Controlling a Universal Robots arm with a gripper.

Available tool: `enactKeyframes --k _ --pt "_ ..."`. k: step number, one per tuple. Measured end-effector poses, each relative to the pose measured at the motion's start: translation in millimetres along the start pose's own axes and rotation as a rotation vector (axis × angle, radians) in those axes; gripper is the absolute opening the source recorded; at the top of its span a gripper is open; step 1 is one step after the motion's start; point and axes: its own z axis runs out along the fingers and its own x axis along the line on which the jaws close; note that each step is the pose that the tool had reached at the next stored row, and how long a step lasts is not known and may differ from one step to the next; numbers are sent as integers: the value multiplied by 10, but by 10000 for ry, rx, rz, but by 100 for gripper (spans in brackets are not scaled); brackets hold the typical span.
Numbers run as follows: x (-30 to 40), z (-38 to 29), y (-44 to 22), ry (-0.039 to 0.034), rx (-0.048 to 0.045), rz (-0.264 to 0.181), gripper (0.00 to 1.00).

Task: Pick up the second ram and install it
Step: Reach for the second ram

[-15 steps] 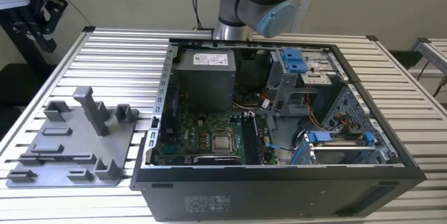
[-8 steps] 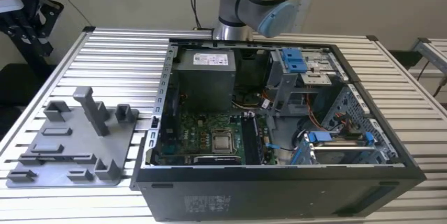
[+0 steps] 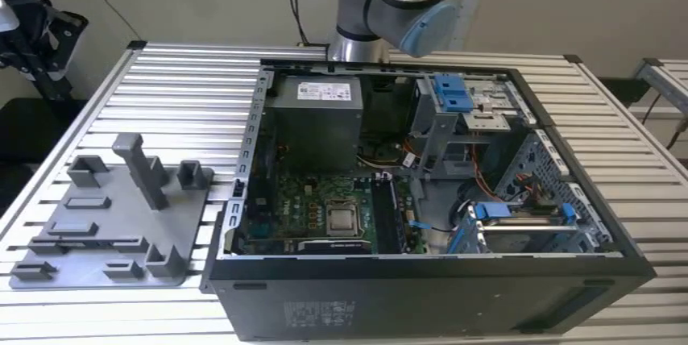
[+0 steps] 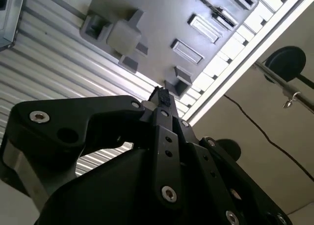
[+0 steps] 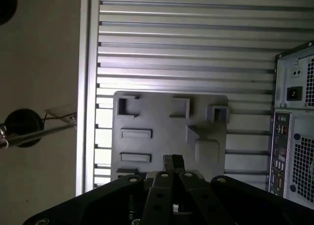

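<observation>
Although the black metal gripper (image 5: 172,160) hangs well above the work, its fingers (image 5: 168,165) sit pressed together until only a hairline seam parts the pads, and nothing thin juts out past them, so I judge that they grip nothing. Straight beyond the fingertips, well apart from them, lies the flat grey plastic tray with upright pegs and shallow rectangular pockets (image 5: 157,119), resting on the ribbed aluminium table (image 5: 196,38); off to one side of the fingers stands the open black computer case (image 3: 430,280). The second ram, a thin dark circuit-board strip, I cannot place for certain: far from the fingers, inside the case, narrow dark lines run along the long black sockets (image 3: 392,212) on the green motherboard (image 3: 312,208), beside the square silver processor (image 3: 341,218), and from the exterior view a seated strip cannot be told from a bare socket. If the strip does sit there, the risk is a half-seated fit, one end high with its latch not home, caused by a push off the strip's middle. A descent with the fingers closed like this would fail to take any strip and could strike the tray's tall peg (image 3: 138,168); a sideways travel held too low could clip the case's rim or the grey drive cage with blue tabs (image 3: 462,103).
</observation>
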Motion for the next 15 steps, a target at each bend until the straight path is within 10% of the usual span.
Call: enactKeyframes --k 15 --pt "63 -19 -388 -1 0 1 11"
